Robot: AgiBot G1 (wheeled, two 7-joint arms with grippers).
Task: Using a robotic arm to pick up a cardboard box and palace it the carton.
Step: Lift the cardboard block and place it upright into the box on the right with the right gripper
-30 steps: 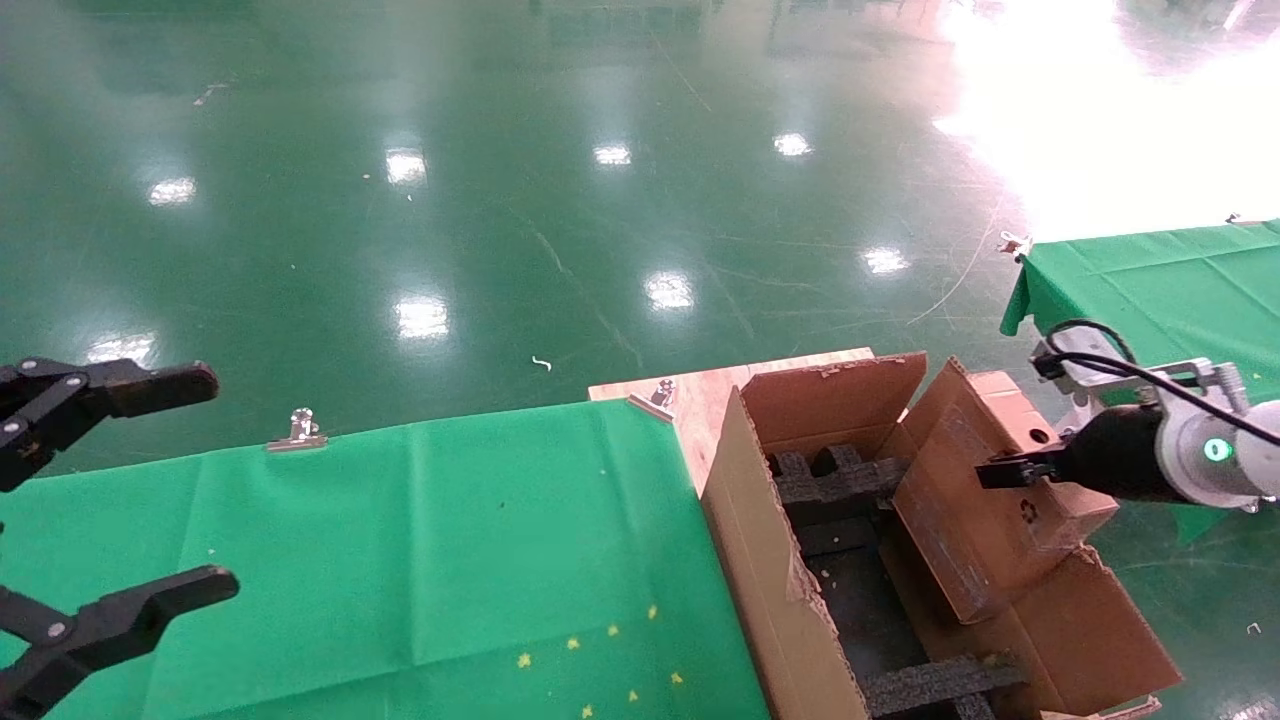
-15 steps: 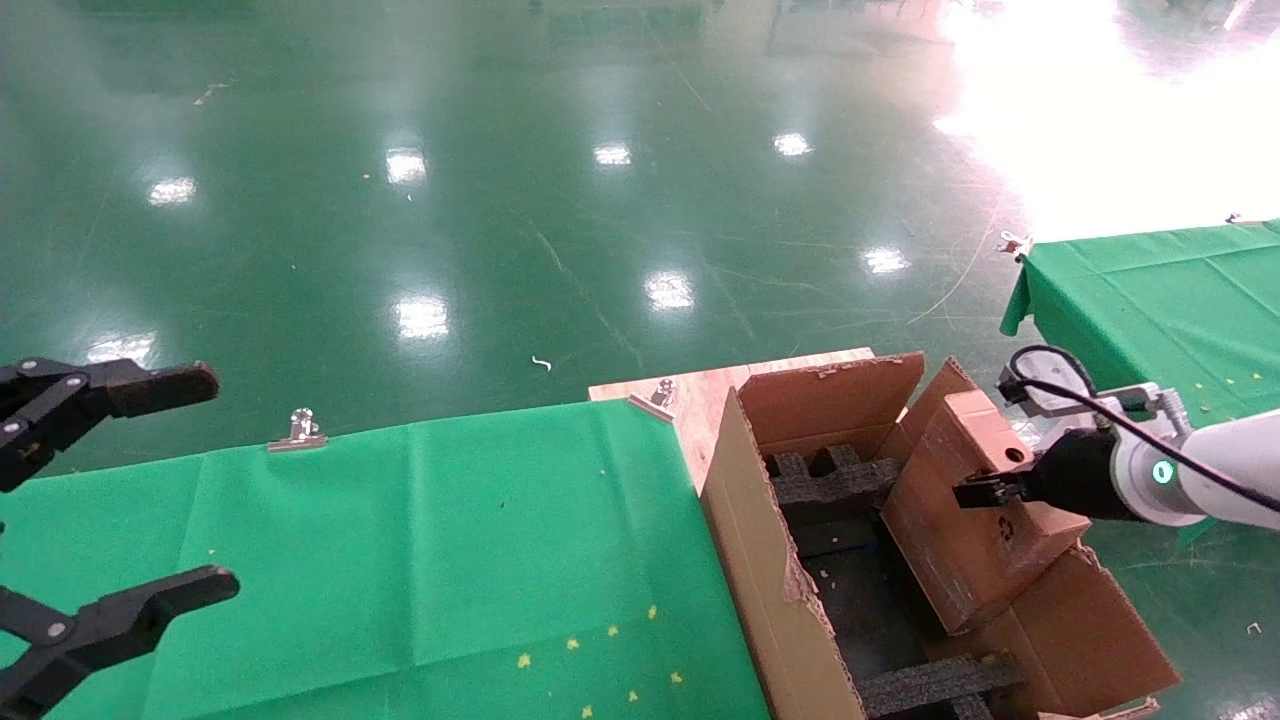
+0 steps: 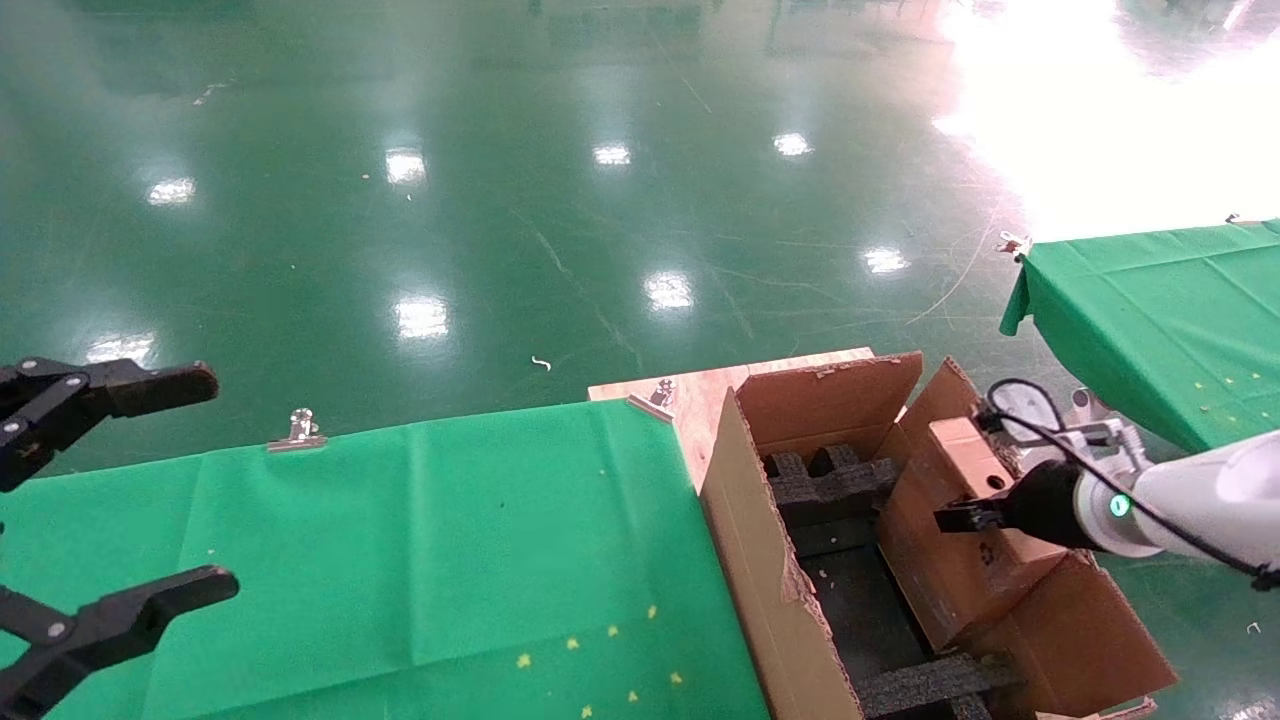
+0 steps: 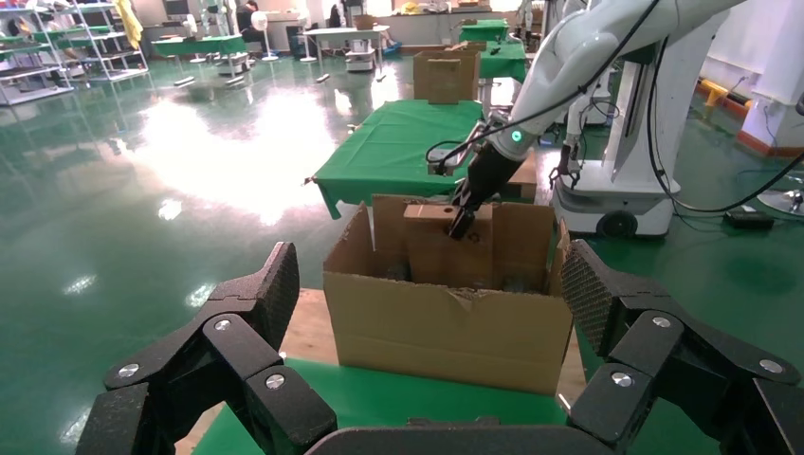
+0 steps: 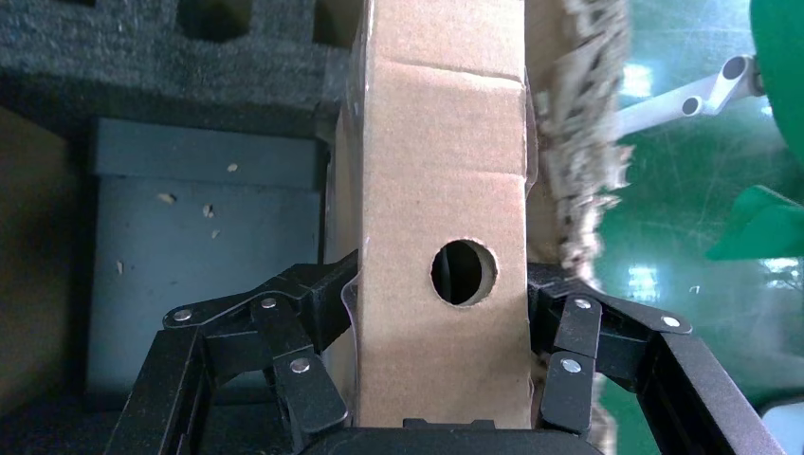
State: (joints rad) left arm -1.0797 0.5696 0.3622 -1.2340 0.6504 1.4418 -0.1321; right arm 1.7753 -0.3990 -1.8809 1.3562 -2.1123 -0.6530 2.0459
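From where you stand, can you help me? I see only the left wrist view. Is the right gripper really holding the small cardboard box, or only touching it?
Observer: The right gripper is shut on the cardboard box; one finger presses each broad face, beside the round hole.
Operator: Is there space under the box inside the carton?
Observer: Yes. The head view shows an open dark slot in the carton, between black foam inserts at its far and near ends.
Operator: Is the box straight?
Observer: No, in the head view it leans, with its top toward the right flap.
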